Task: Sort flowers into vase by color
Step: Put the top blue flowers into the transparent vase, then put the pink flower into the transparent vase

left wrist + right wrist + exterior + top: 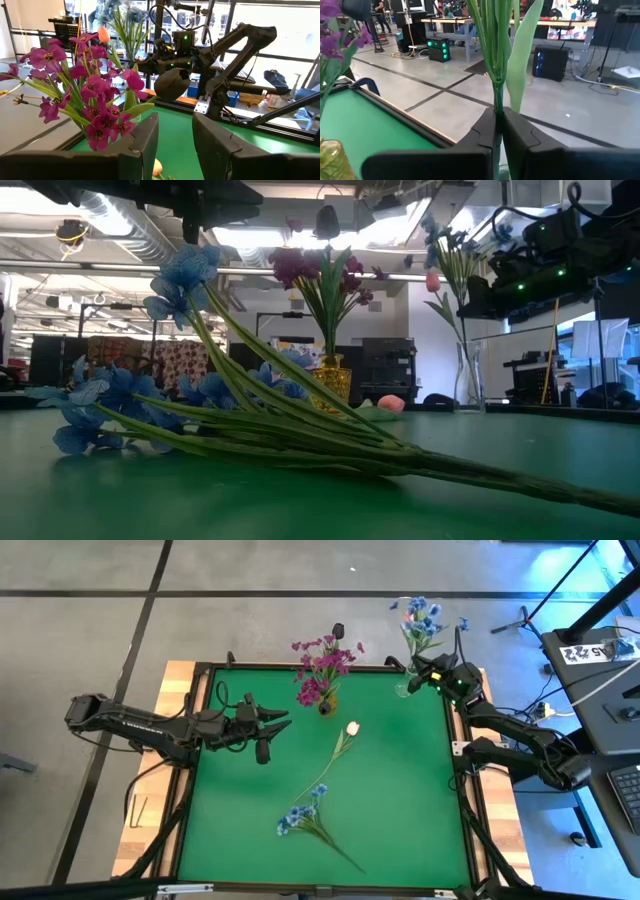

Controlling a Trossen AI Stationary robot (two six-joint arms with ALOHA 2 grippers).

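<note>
1. I see the magenta spray in the amber vase, the blue stems in the clear vase.
2. The right end effector is pinched on those stems.
3. A tulip and a blue spray lie on the worktop, unsorted.
4. The left end effector hovers open near the amber vase.

A green felt-covered table top sits in a black metal frame over pale wooden boards. Grey concrete floor with dark seams surrounds it. A dark desk with cables stands beside the table.
</note>
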